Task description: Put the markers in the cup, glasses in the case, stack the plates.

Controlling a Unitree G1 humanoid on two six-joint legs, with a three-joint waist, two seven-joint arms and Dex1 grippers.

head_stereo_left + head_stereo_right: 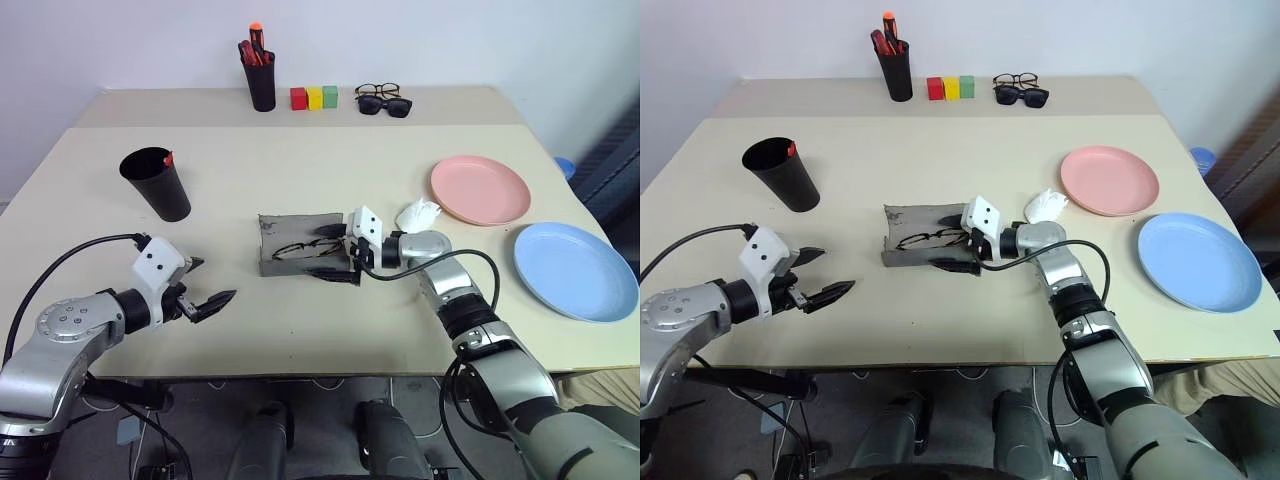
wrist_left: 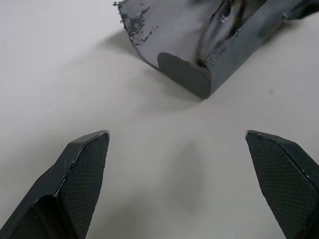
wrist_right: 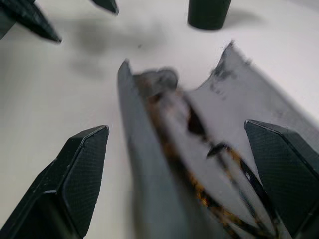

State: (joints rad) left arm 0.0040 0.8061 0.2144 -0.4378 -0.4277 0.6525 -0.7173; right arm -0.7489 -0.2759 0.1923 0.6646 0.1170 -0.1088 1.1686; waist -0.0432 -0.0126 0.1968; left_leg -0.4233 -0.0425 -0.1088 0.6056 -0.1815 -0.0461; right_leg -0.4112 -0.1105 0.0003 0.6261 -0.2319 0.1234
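Observation:
The grey case (image 1: 296, 226) lies open at the table's middle with the thin black glasses (image 1: 304, 249) inside it. My right gripper (image 1: 336, 253) is open at the case's right end, one finger over the inside of the case, the other at its front wall; the right wrist view shows the case (image 3: 149, 164) and glasses (image 3: 219, 189) between its fingers (image 3: 75, 169). Left of the case, my left gripper (image 1: 205, 288) hovers open and empty over bare table, pointing at the case (image 2: 184, 74). The black cup (image 1: 157, 185) stands at the left with a red marker's end (image 1: 168, 157) at its rim. The pink plate (image 1: 480, 190) and blue plate (image 1: 575, 272) lie side by side on the right.
A black pen pot (image 1: 261, 82) with red markers, three coloured blocks (image 1: 314, 97), and dark sunglasses (image 1: 386, 105) with another pair of spectacles stand along the far edge. A crumpled white wad (image 1: 417, 212) lies between the case and the pink plate.

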